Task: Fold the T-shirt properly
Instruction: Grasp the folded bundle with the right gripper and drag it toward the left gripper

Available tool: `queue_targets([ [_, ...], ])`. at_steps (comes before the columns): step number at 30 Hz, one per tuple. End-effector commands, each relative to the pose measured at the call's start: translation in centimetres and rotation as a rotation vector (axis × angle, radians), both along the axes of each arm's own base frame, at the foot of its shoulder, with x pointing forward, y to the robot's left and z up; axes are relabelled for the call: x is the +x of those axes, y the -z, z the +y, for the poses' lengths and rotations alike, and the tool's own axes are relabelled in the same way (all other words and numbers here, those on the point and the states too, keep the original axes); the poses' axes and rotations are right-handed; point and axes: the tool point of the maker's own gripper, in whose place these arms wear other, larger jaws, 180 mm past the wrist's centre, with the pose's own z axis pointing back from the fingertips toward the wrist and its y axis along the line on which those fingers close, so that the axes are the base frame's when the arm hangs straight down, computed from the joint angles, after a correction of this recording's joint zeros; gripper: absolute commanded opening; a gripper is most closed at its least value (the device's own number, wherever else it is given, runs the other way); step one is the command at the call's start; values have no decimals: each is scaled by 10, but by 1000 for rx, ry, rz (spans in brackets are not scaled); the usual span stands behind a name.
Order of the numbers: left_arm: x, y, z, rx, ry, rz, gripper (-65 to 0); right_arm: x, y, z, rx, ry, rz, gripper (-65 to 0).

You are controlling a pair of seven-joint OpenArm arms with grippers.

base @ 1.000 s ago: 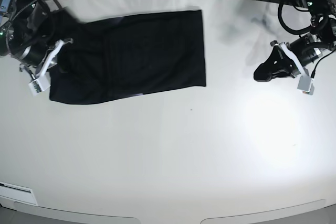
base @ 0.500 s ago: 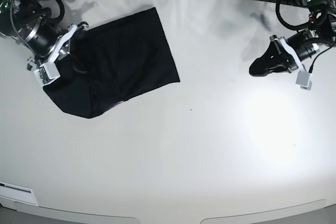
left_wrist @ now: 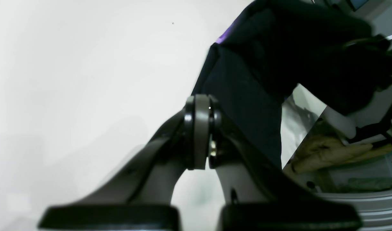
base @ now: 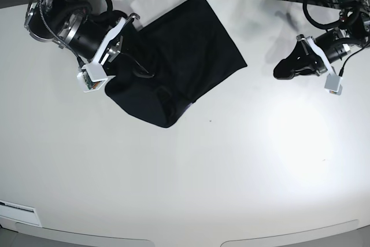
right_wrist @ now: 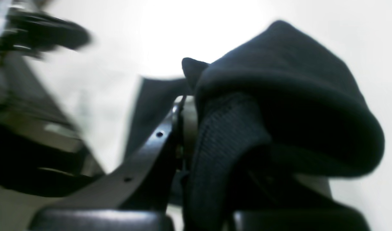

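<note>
Base view: the black T-shirt [base: 179, 56] lies bunched and skewed on the white table [base: 191, 177] at about 11 o'clock from the table's centre, one flat corner reaching toward 12 o'clock at the far edge and a rounded fold hanging toward 6 o'clock. The right gripper [base: 124, 41] sits at the shirt's 9 o'clock edge, jaws nearly together and buried in dark cloth, gripping the fabric. The left gripper [base: 286, 69] hovers well apart from the shirt, at 3 o'clock across bare table, its black jaws pressed together with nothing between them.

Left wrist view: the left gripper [left_wrist: 200, 131] fills the lower middle, its two fingers meeting edge to edge, empty. The T-shirt [left_wrist: 247, 93] stands beyond it toward 1 o'clock, a dark folded mass with a thin purple sliver [left_wrist: 223, 35] at its upper edge; cloth and fingertips are apart. Beyond the table edge at 4 o'clock lies blurred clutter that cannot be made out.

Right wrist view: the right gripper [right_wrist: 186, 128] is clamped on the T-shirt [right_wrist: 279, 106], which bulges over the jaws from 12 to 4 o'clock in a thick rolled fold, ribbed knit showing just beside the finger [right_wrist: 141, 160]. The picture is blurred; the other arm is a dark smear at 10 o'clock
</note>
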Motion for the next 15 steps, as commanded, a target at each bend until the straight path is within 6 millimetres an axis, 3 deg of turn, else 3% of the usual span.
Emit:
queue_targets([
  [1,4,-13,0,-8,10,-49,-650,0,-18,9,64,-21,-59,-650],
  [5,6,-15,0,-15,2,-60,-650,-7,-23,31,109,-84,-69,-630],
  [7,7,-16,0,-19,-3,-66,-650,-11,-23,44,120,-116,-62,-498],
  [10,7,-16,-1,-27,-5,-68,-650,-18,-12,67,126,-173,-27,-228],
  [11,7,-17,-2,-33,-7,-70,-650,-21,-7,77,133,-200,-10,-185],
  [15,5,-14,-11,-54,8,-72,-650,-41,8,120,141,-351,44,-170],
])
